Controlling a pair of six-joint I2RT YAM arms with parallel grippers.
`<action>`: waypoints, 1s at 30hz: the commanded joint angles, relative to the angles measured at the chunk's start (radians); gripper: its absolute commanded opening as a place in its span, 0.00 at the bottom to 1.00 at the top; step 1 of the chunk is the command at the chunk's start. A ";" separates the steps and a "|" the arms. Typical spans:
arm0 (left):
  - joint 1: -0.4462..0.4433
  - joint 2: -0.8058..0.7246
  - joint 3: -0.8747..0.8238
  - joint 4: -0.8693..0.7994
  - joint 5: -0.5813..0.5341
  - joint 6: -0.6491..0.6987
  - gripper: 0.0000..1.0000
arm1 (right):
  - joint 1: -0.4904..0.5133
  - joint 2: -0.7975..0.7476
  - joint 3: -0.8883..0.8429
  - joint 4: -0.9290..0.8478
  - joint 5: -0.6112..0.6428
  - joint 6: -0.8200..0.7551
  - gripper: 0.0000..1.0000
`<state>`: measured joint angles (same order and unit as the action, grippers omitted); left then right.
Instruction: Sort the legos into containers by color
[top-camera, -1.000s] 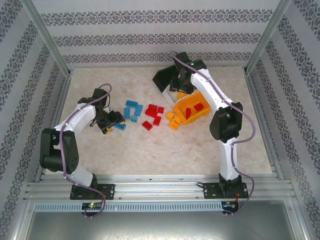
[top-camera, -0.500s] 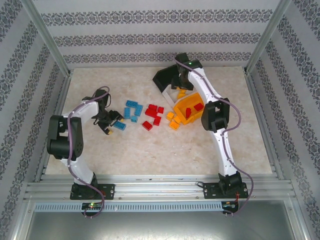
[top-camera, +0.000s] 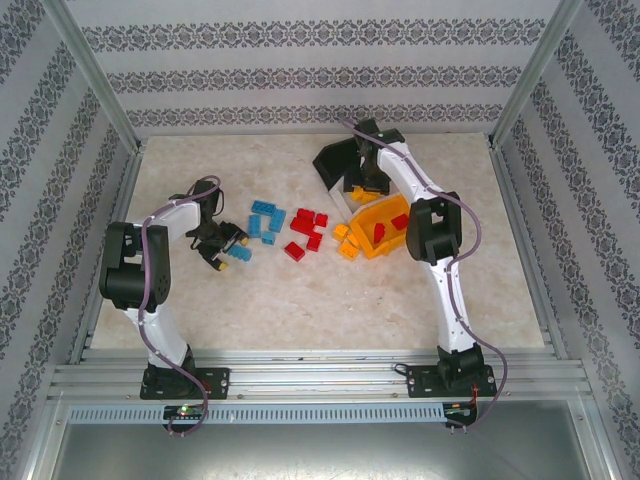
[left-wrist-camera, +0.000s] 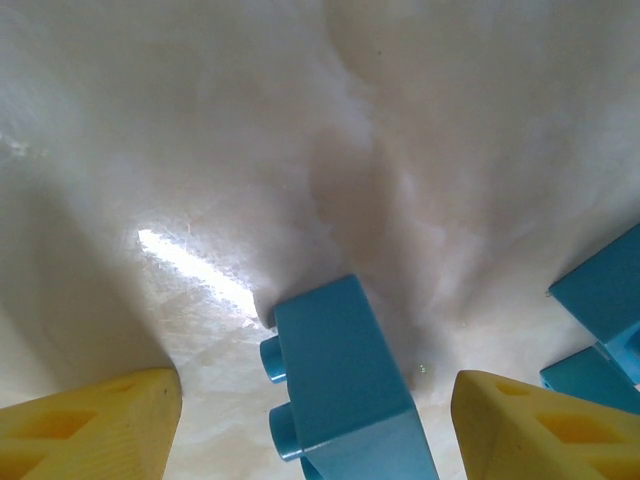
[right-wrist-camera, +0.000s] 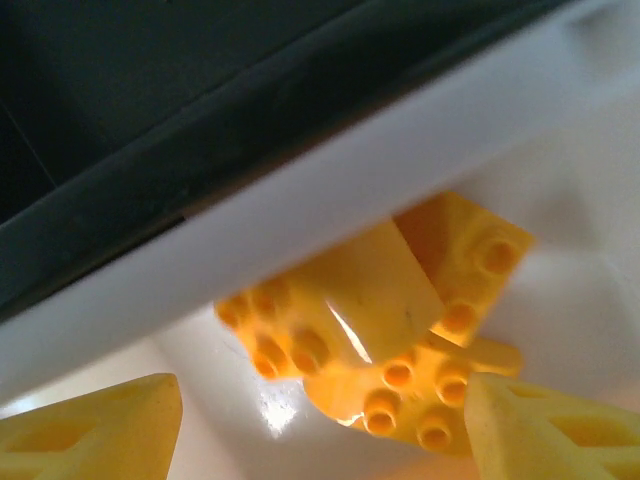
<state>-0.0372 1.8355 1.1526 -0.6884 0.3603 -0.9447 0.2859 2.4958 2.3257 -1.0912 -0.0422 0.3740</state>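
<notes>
In the left wrist view a light blue lego (left-wrist-camera: 340, 380) lies on its side on the table between my left gripper's (left-wrist-camera: 315, 430) yellow fingers, which stand open and clear of it. From above, that gripper (top-camera: 225, 249) is low at the left end of the pile. My right gripper (top-camera: 362, 188) hangs open over the white container (right-wrist-camera: 350, 170), where several orange-yellow legos (right-wrist-camera: 350, 310) lie below its fingertips. The black container (top-camera: 333, 160) adjoins it behind, and the orange container (top-camera: 395, 242) in front holds two red legos (top-camera: 381, 233).
Loose legos lie mid-table in three groups: light blue (top-camera: 267, 220), red (top-camera: 308, 228), orange-yellow (top-camera: 347, 243). More blue bricks (left-wrist-camera: 600, 320) sit just right of my left gripper. Patterned walls and metal frame posts enclose the table; open floor lies in front of the pile.
Both grippers have come down lower, and the right one has also shifted sideways. The container row has shifted slightly toward the front.
</notes>
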 joint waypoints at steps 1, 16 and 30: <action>0.010 0.039 -0.002 0.044 -0.011 -0.009 0.71 | 0.013 -0.108 -0.107 -0.001 -0.016 0.008 0.75; 0.010 0.046 -0.016 0.088 0.013 0.004 0.27 | 0.022 -0.485 -0.633 0.177 -0.031 0.055 0.75; -0.083 -0.061 0.161 0.225 0.075 -0.101 0.12 | -0.140 -0.885 -0.918 0.250 -0.219 0.217 0.76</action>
<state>-0.0673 1.7706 1.2228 -0.6075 0.3870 -0.9764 0.1890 1.6669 1.4765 -0.8639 -0.1696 0.5182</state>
